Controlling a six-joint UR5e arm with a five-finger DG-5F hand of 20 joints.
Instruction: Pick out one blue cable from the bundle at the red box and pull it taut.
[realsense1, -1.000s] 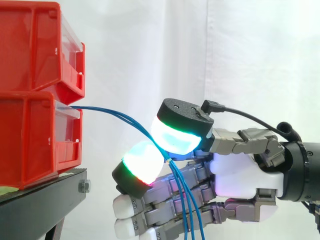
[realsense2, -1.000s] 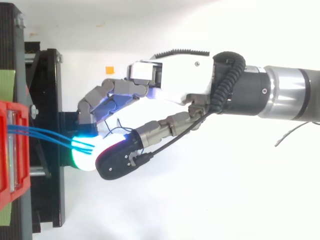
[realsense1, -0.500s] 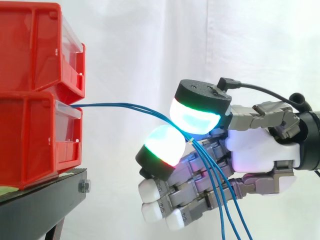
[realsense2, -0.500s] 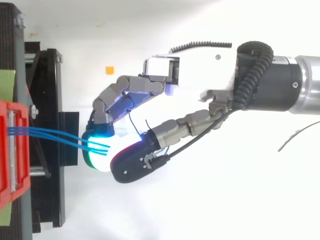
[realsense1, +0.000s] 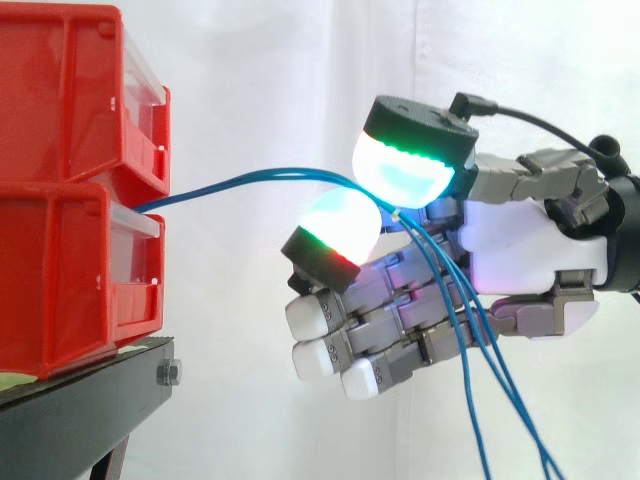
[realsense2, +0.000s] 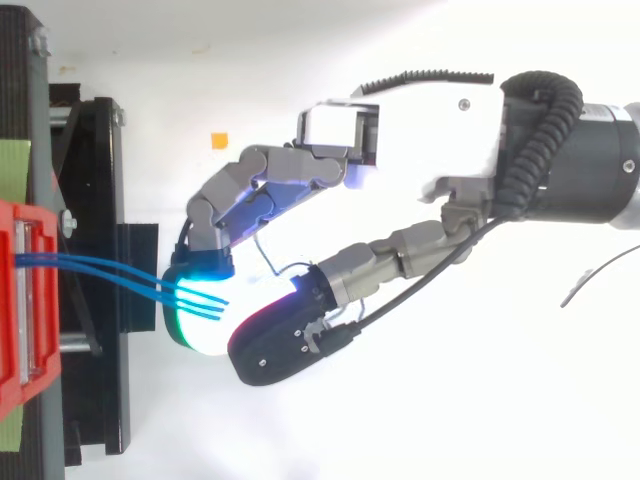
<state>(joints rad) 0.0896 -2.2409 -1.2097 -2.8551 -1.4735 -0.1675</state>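
Fingers (realsense1: 340, 232) pinch three blue cables (realsense2: 190, 298), not one; these arc slack to the box (realsense1: 70, 270), so pull directly away from it.

Bright, even light is flooding both views, bleaching the white curtain (realsense1: 300, 80); the robot hand's (realsense1: 520, 250) pads (realsense1: 405, 175) are glowing.

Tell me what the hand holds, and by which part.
Several blue cables, pinched mid-length between glowing pads of the hand, away from the red box.
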